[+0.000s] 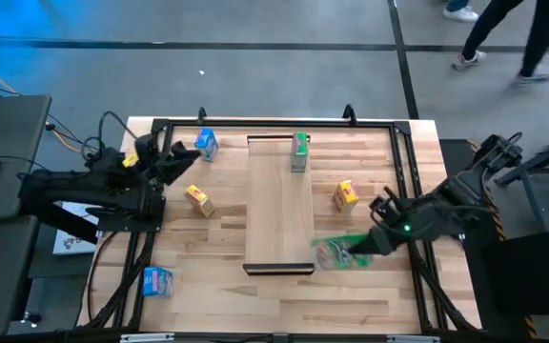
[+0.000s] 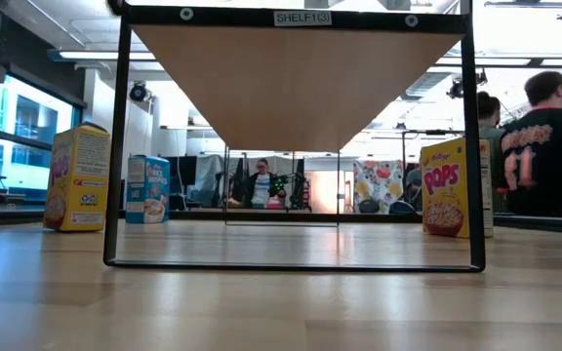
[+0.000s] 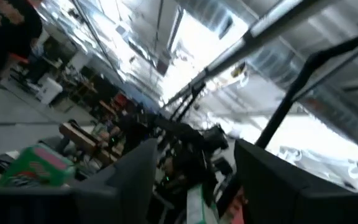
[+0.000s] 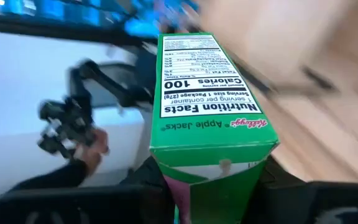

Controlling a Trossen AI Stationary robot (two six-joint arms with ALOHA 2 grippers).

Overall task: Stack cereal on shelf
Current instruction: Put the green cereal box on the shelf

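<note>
Fig. — high view read L to R, clock directions taken from the shelf's centre.

L arm: your left gripper (image 1: 181,158) hangs at approx. 10 o'clock, just beside the blue box (image 1: 206,144) and not touching it. Its wrist view shows the fingers spread with nothing between them, i.e. released. You can read this arm as on the move.

A yellow box (image 1: 198,200) lies at 9 o'clock and a second blue box (image 1: 157,281) at approx. 8 o'clock, both on the tabletop (image 1: 370,295), well apart from either gripper.

Centre: the shelf (image 1: 279,205) runs 12 to 6. One green box (image 1: 299,152) stands at its 12 o'clock end, probably parked there to leave the rest of the plank free for further boxes.

R side: a second yellow box (image 1: 345,195) sits at 3 o'clock, off the shelf. Your right gripper (image 1: 362,246) is clenched on the other green box (image 1: 336,253) at approx. 5 o'clock, beside the shelf's near R corner. In the right wrist view this box projects forward from between the fingers, held at one end, presumably so the free end can be set down first.
</note>
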